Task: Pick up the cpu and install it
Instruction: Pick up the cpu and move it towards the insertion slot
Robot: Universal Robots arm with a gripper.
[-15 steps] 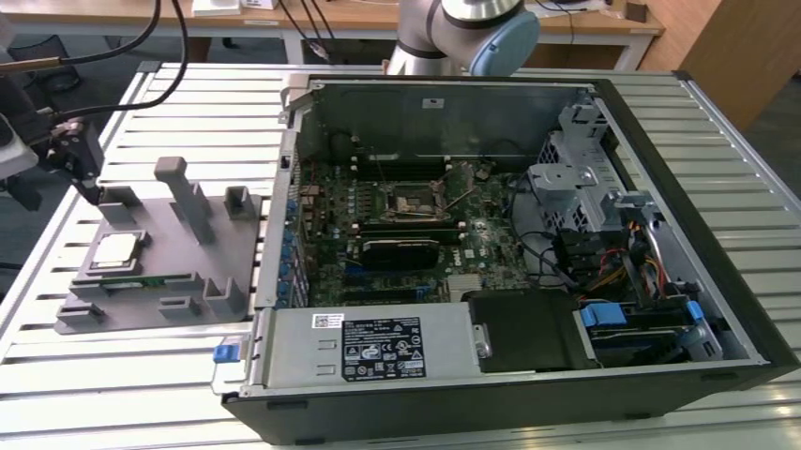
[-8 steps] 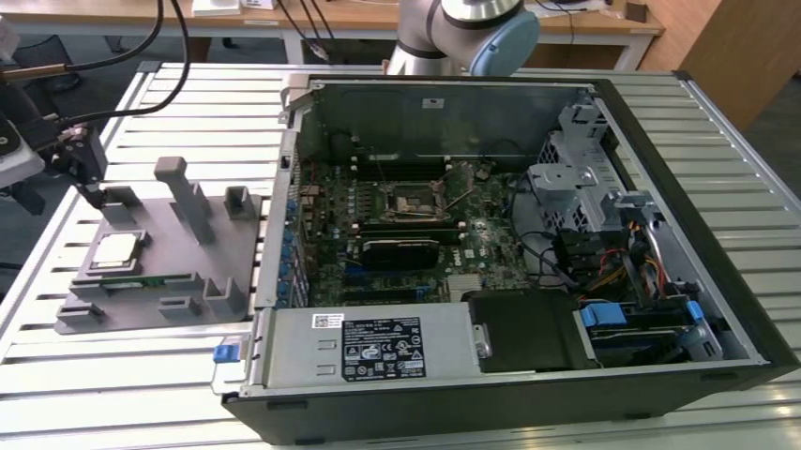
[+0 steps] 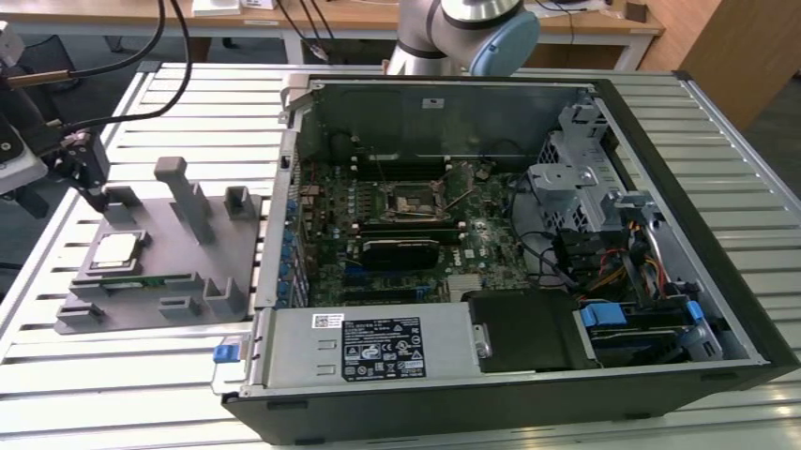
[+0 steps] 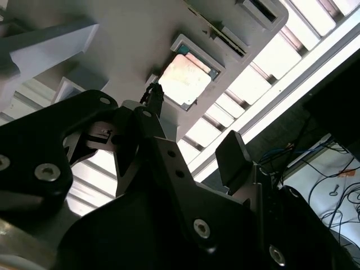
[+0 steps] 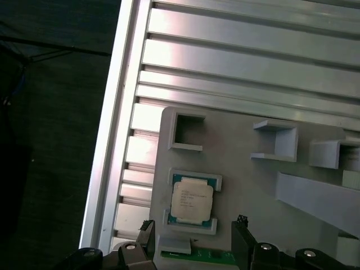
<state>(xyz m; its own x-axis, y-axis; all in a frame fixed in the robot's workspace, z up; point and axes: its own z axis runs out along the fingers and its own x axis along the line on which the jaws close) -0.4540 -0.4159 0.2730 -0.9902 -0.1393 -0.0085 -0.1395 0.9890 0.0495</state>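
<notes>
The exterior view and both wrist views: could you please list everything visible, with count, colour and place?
cpu: one, silvery with teal-green rim, in the tray's pocket.
tray: one, grey, on the table, exterior view's left.
memory stick: one, green, in the tray beside the cpu.
computer case: one, black, open, exterior view's right.
motherboard: one, green, inside the case.
socket: one, black, mid-motherboard.
table: one, silver slats, under everything.
arm: one, silver and blue, beyond the case.
gripper: one, black, open, over the cpu.

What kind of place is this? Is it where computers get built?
Probably a robot lab or workshop: there's a robot arm, an open computer case on a slatted metal table, and a cpu lying in a grey tray.
</notes>
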